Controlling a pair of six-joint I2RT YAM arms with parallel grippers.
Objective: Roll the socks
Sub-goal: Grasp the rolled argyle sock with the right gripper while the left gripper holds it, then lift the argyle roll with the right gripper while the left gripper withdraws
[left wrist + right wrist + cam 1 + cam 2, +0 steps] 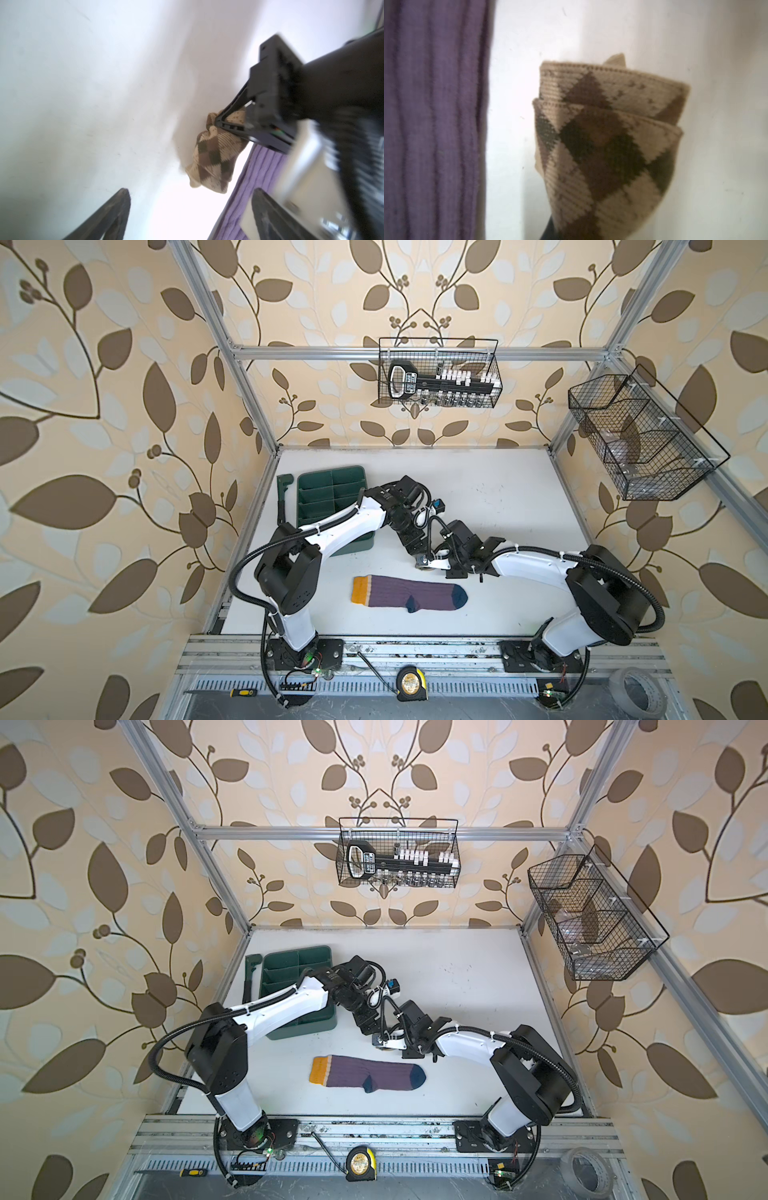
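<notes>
**Right gripper pinches the rolled argyle sock beside the purple sock; left gripper stands wide open**

The purple sock [409, 592] lies flat, its long edges straight, with bare white table [498, 497] on every side. Just past its far edge, towards the toe end, the right gripper [216, 122] is clamped on the beige argyle sock [212, 158], a bunched roll with its layered edges showing. It does not touch the purple sock. The left gripper [190, 191] hangs close to the roll with its jaws spread and nothing between them. The green tray [332, 485] sits well beyond the purple sock's cuff end.
</notes>
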